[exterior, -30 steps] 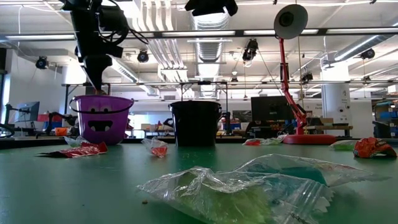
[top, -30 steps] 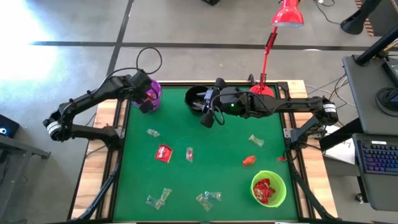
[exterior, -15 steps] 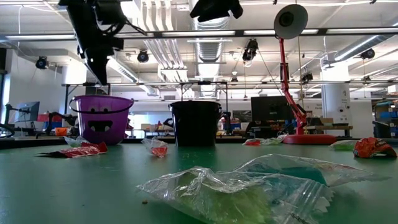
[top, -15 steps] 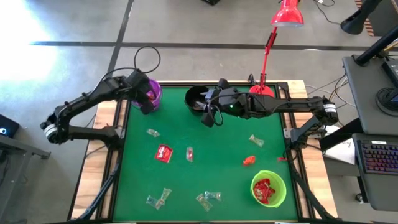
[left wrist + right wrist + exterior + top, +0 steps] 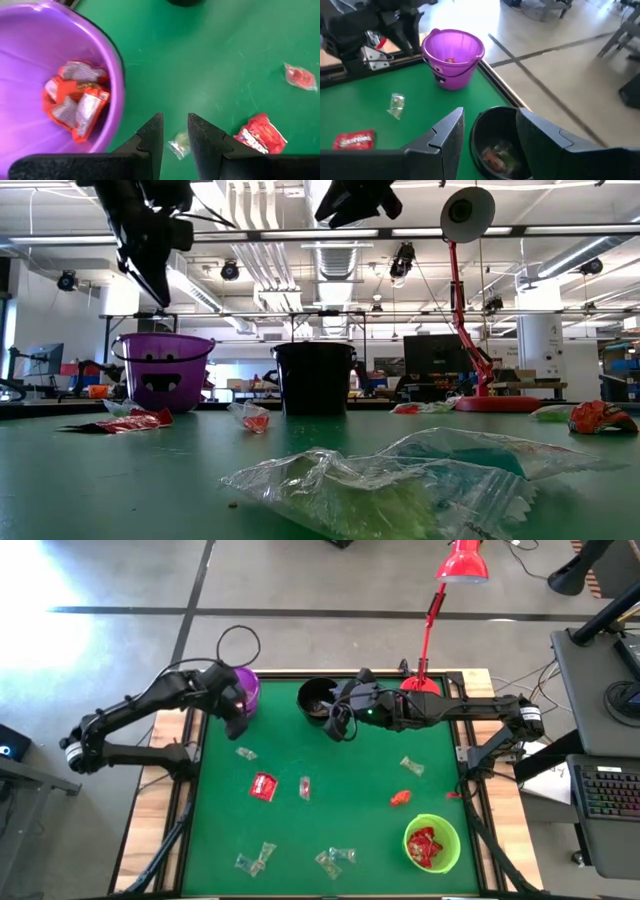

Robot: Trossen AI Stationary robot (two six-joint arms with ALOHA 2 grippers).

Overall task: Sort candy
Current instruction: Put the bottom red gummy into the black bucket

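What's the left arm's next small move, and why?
Probably lower the left gripper onto the clear-wrapped candy just in front of the purple bowl: the gripper is open, empty and lined up with it, and that candy lies unsorted on the mat.

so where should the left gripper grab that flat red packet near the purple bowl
The red packet lies flat on the green table, so come straight down and pinch across its short sides. The left gripper hangs near the purple bowl.

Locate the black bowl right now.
High view: the black bowl sits at the table's far edge, centre, right of the purple bowl, with the right gripper open over its near rim.
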